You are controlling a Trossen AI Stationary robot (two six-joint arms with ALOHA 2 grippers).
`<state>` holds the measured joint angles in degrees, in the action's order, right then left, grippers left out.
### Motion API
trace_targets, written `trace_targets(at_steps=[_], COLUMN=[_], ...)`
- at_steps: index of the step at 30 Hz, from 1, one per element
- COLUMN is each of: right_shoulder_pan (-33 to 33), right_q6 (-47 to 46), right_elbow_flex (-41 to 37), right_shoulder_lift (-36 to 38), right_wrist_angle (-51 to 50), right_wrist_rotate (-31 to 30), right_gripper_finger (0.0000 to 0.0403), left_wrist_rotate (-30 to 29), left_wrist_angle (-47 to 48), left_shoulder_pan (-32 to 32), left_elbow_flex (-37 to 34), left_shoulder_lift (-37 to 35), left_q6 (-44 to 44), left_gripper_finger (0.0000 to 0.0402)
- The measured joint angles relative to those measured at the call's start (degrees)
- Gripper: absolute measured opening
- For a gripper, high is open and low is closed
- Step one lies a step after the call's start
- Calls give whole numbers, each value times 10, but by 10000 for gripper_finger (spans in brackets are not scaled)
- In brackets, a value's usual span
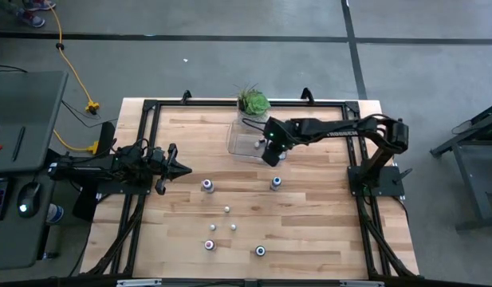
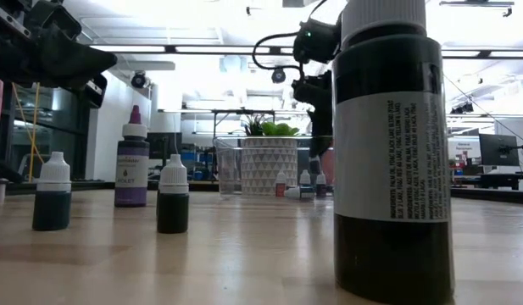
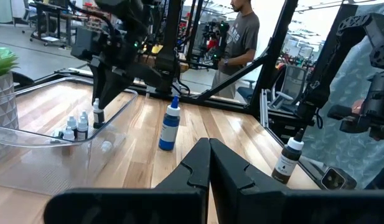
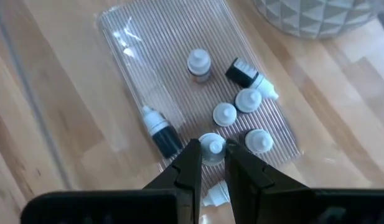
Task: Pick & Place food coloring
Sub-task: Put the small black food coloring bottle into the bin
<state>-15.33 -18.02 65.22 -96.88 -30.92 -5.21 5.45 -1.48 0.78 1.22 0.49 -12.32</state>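
Right arm stretched across counter (image 1: 309, 239), wrist bent down over clear ribbed plastic tray (image 4: 148, 56) beside potted plant (image 1: 253, 102). Right tool (image 4: 211, 163) narrow, clamped on white cap of small bottle (image 4: 211, 148) standing in tray. Other tiny white-capped bottles (image 4: 241, 106) around it in tray, some upright, three lying on side. Left arm low at counter's left edge, left tool (image 3: 210, 163) pinched together, empty. Larger bottles (image 1: 206, 186) scattered upright on bare wood planks mid-counter.

Overhead looks straight down; low looks level; both share the plant (image 1: 253, 102)
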Motion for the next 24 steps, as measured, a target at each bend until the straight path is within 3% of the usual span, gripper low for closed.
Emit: trace_targets(at_steps=[24], right_shoulder_pan=[-11], right_q6=[0], right_elbow_flex=[-43], right_shoulder_lift=[-1], right_wrist_angle=[37], right_wrist_rotate=[12], right_gripper_finger=[77], left_wrist_rotate=[0], left_wrist_angle=[0], left_shoulder_pan=[0], left_elbow_flex=[0], left_shoulder_lift=[0], left_q6=[0], left_gripper_finger=[0])
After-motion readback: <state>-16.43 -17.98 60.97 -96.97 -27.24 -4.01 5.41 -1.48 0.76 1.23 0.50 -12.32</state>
